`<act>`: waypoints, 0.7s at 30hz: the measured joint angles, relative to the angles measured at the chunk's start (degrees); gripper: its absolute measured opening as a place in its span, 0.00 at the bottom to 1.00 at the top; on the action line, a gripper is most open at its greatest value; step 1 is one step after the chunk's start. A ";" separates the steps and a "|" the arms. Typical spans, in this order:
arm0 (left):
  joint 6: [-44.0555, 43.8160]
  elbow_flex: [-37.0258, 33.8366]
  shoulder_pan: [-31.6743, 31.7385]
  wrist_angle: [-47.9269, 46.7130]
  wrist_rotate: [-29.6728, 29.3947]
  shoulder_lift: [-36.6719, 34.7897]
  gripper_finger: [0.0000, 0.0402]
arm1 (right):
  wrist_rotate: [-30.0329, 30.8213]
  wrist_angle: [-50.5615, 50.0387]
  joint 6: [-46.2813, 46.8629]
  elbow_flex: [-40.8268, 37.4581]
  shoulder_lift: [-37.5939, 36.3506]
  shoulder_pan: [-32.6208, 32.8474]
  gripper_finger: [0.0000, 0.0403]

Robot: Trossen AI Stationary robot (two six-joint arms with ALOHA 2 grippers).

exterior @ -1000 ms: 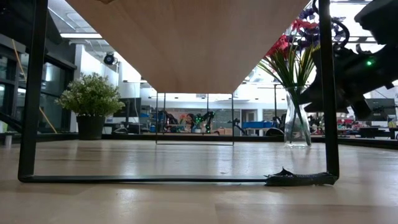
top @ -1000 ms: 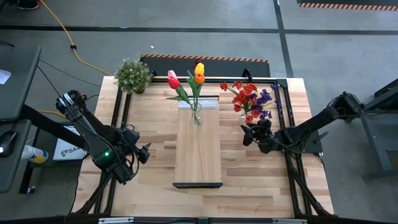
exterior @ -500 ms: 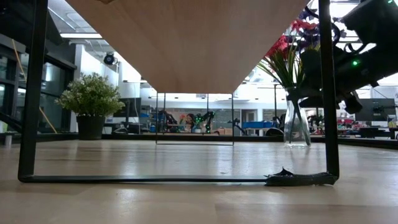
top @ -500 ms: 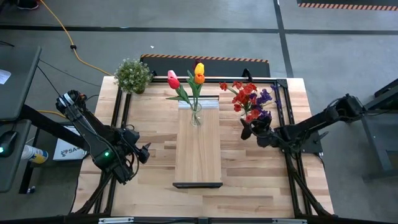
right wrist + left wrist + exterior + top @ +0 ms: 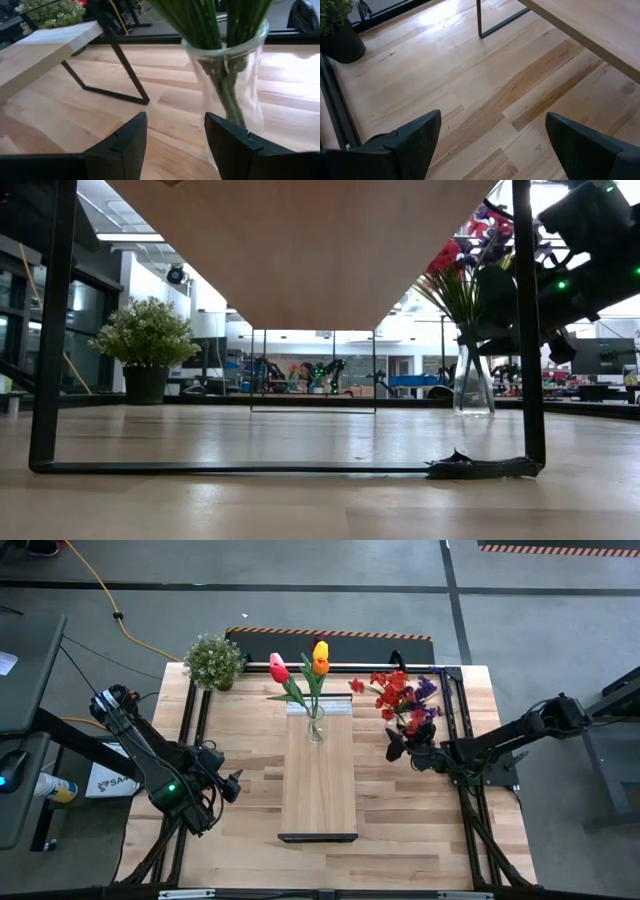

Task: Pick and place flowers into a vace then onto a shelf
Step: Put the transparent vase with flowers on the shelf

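Flowers (image 5: 400, 695) stand in a vase (image 5: 231, 85) on the table right of the shelf (image 5: 318, 775); right gripper (image 5: 172, 137), fingers apart beside it, should straddle the glass squarely; left gripper (image 5: 490, 145) waits open.

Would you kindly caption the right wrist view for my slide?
Right gripper open beside a glass vase of green flower stems.

The table (image 5: 250, 770) was pale wood in butcher-block strips, smooth with a soft sheen. The shelf (image 5: 318, 775) was lighter, even-grained wood on matt black metal brackets (image 5: 45, 380). At two o'clock of the shelf, the vase (image 5: 227, 82) was clear, glossy glass, holding smooth green plastic-looking stems (image 5: 200, 20). The gripper fingers (image 5: 415, 137) looked like matt black plastic.
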 joint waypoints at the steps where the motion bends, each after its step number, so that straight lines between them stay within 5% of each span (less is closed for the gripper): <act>1: 0.01 0.01 0.02 0.02 0.07 0.00 0.98 | 0.01 -0.07 0.02 0.00 0.00 0.22 0.47; 21: 0.01 0.00 0.01 -1.79 2.62 0.00 0.98 | 6.41 -1.78 0.90 0.00 0.00 0.73 0.47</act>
